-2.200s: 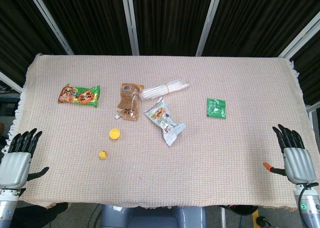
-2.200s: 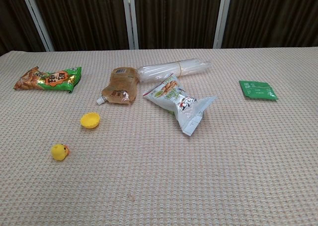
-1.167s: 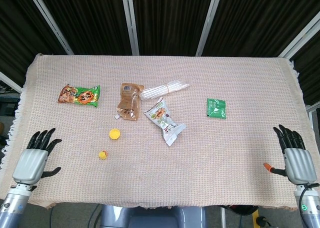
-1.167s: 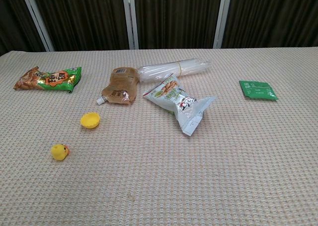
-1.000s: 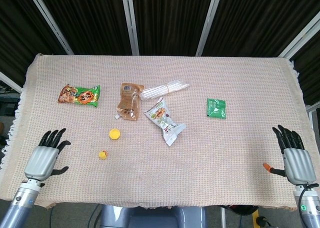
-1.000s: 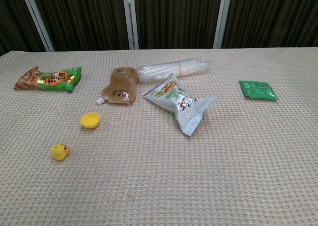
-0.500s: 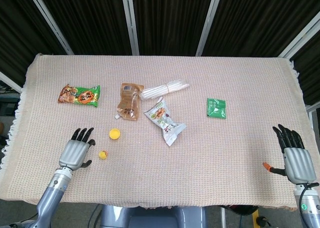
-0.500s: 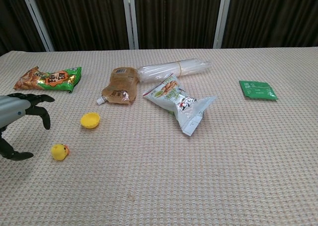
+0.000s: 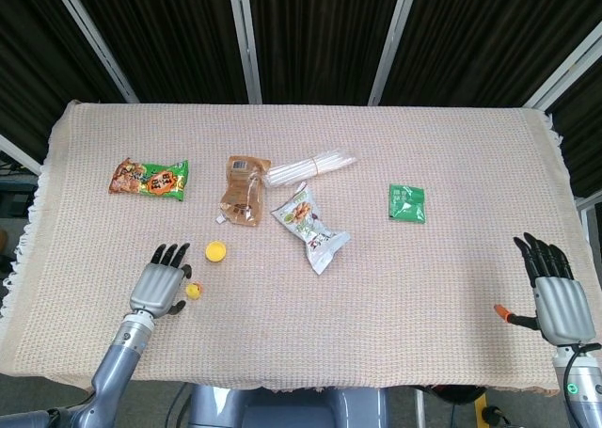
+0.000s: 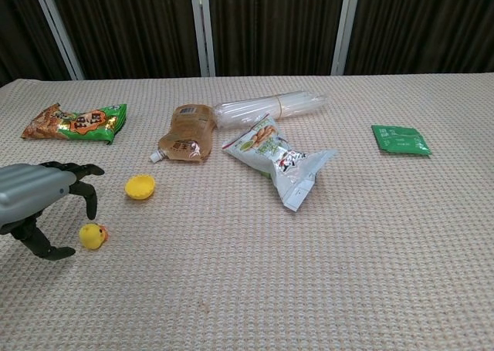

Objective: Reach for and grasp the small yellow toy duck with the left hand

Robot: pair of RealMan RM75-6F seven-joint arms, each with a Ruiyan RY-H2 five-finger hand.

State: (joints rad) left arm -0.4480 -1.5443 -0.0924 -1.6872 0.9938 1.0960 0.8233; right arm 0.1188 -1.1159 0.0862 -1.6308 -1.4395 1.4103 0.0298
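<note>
The counter (image 9: 451, 287), covered in a beige woven cloth, is carrying every item.

The left hand (image 9: 162, 282) is hovering at the counter's near left part, palm down, with its fingers (image 10: 86, 189) spread and curved and nothing between them. In the chest view its fingertips are arching over the spot just left of the duck, with the thumb lower and nearer the camera.

The right hand (image 9: 555, 292) is sitting at the counter's near right edge, fingers extended and apart, holding nothing.

The white snack pouch (image 9: 310, 223) is lying well right of the duck and further back. The brown spouted pouch (image 9: 244, 190) is lying behind the duck, spout pointing toward the near side. The red and green snack packet (image 9: 149, 177) is lying back and to the left of the duck. The clear bundle of straws (image 9: 310, 166) is lying right of the brown pouch, touching it or nearly so. The small green sachet (image 9: 406, 203) is lying far right of the duck.

The yellow bottle cap (image 10: 140, 186) is sitting just behind the duck, slightly right, apart from it.

The small yellow toy duck (image 10: 93, 235) is sitting on the cloth just right of the left hand, near but untouched. Its orange beak is pointing right in the chest view; it is too round to give a long axis. Nothing is lying between hand and duck.
</note>
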